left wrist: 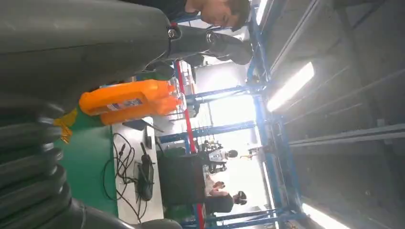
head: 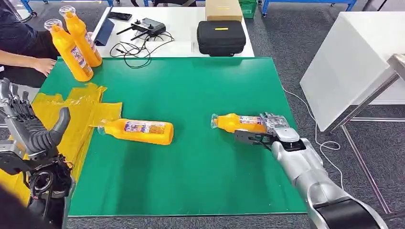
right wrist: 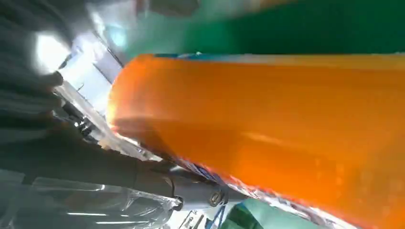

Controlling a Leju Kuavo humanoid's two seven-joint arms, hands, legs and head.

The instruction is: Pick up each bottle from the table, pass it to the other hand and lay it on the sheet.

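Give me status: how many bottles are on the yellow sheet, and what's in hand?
None lies fully on the yellow sheet. One bottle lies beside it, cap end at its edge. The right robot hand is closed around the base of another lying bottle. Left robot hand open, waiting. Two upright bottles remain untouched.

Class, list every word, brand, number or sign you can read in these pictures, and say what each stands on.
None can be read.
Labels on the two standing orange bottles: too small.
Label on the lying bottle beside the yellow sheet: blurred.
Label on the bottle in the right hand: blurred.
Yellow mark on the black case: no letters legible.
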